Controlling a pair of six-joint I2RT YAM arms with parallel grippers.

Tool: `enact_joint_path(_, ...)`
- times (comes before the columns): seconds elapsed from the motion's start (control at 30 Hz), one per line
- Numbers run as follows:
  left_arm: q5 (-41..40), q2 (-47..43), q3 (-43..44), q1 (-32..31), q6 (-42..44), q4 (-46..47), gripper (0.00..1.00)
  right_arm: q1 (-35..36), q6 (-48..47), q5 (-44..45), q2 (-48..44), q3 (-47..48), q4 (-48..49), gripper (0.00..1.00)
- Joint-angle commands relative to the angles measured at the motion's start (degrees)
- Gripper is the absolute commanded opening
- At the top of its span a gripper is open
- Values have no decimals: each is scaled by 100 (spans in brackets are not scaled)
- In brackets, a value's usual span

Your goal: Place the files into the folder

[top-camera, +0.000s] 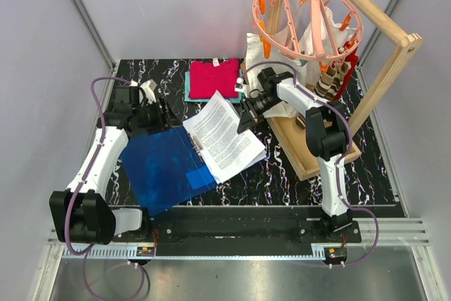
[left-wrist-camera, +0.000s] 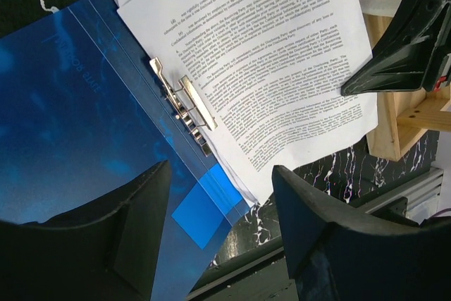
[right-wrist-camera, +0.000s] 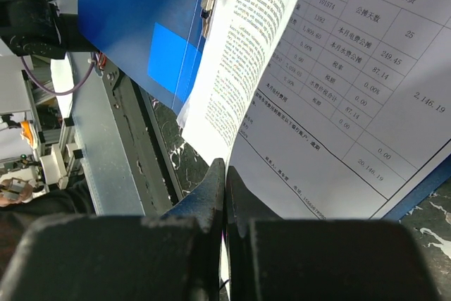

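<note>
The blue folder [top-camera: 162, 163] lies open on the table, its metal spine clip [top-camera: 196, 144] in the middle. The files [top-camera: 225, 135], white printed sheets, lie on its right half. My right gripper [top-camera: 246, 119] is shut on the far right edge of the top sheet [right-wrist-camera: 246, 40] and holds it curled up above a sheet printed with a table [right-wrist-camera: 352, 89]. In the right wrist view the jaws [right-wrist-camera: 225, 167] pinch that edge. My left gripper [left-wrist-camera: 220, 174] is open and empty, hovering over the folder's left cover [left-wrist-camera: 70, 125] near the clip [left-wrist-camera: 184, 103].
Folded red and teal clothes [top-camera: 213, 77] lie behind the folder. A wooden rack [top-camera: 380, 82] on a wooden base [top-camera: 303, 149] stands at the right, with a pink round hanger [top-camera: 306, 22] and white cloth bag [top-camera: 278, 47]. The metal front rail [top-camera: 232, 220] is close.
</note>
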Motion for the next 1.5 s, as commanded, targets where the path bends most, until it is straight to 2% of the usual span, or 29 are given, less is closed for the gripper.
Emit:
enact_joint_path(0.0,127,-139,-39,-33,-8,166,63,-35,179,-11,53,204,173,3)
enact_joint_path(0.4,136,-86,-83,-42,10,184,63,-35,689,-73,-114,-182,656,3)
enact_joint_path(0.6,241,10,-101,-60,-34,254,63,-35,768,41,-166,-341,726,9)
enact_joint_path(0.7,277,89,-110,-95,-25,254,63,-27,856,286,-245,-376,779,24)
enact_joint_path(0.73,285,107,-119,-104,-17,272,63,-27,926,410,-280,-376,805,36)
enact_joint_path(0.77,303,133,-127,-112,-25,281,63,-35,961,489,-359,-350,797,40)
enact_joint_path(0.8,329,168,-154,-113,-25,289,63,-35,1110,803,-395,-332,762,46)
enact_joint_path(0.83,355,186,-171,-104,-25,307,63,-35,1207,1085,-499,-289,709,60)
enact_joint_path(0.9,347,221,-180,-104,-52,342,63,-9,1461,2039,-632,-148,430,68)
enact_joint_path(0.93,356,230,-206,-112,-43,360,63,34,1497,2280,-806,-113,323,73)
enact_joint_path(0.97,330,239,-207,-104,-52,377,63,78,1524,2492,-912,-139,261,85)
enact_joint_path(1.03,285,274,-206,-104,-60,404,63,158,1577,2993,-1289,-261,182,90)
enact_joint_path(1.07,285,326,-198,-112,-78,473,64,262,1603,3134,-1413,-436,182,98)
enact_joint_path(1.2,399,537,-285,-130,-279,816,61,588,2259,3959,-1985,-1121,793,100)
enact_joint_path(1.33,557,897,-400,-174,-543,1194,60,975,3034,4155,-2687,-2018,1797,100)
enact_joint_path(1.47,628,1353,-461,-200,-842,1703,54,1537,3711,4243,-2979,-2722,2886,100)
